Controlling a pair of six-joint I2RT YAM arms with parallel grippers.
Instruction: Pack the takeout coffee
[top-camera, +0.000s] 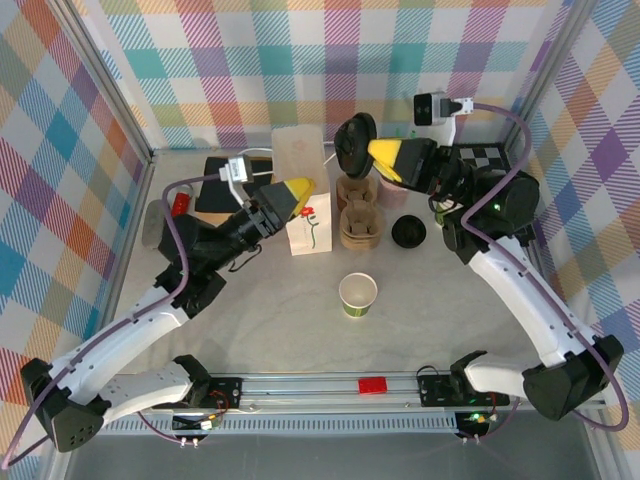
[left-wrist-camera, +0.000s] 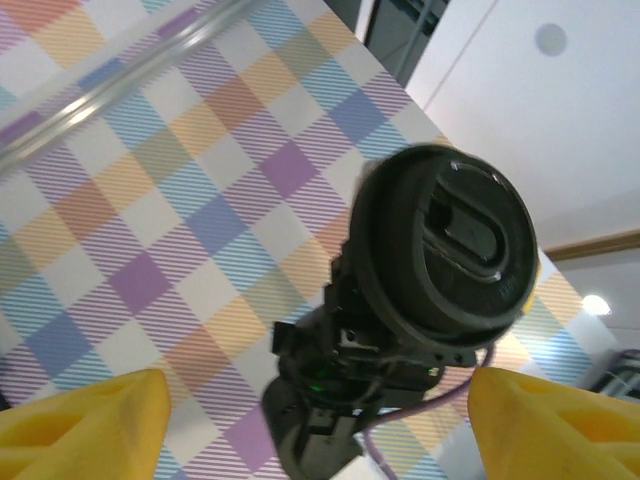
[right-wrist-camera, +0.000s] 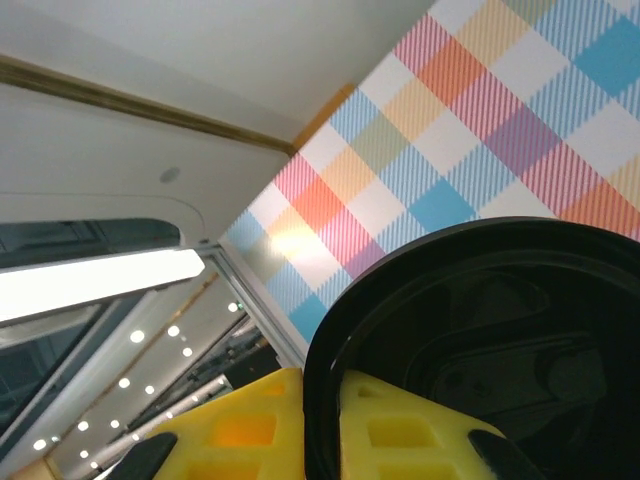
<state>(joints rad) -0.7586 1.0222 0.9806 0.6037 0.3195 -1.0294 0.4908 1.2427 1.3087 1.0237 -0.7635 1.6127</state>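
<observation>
The takeout coffee is in view. My right gripper is raised at the back and is shut on the rim of a loose black lid, which stands on edge in the air. My left gripper is open, its yellow fingers wide apart with nothing between them. It points up at that black lid from the left, still apart from it. A lidless green cup with a white inside stands upright near the table's middle front.
A white paper bag with a flower print stands just beside my left gripper, with a brown bag behind it. Cardboard cup carriers sit in the middle, and a second black lid lies to their right. Plaid walls enclose the table.
</observation>
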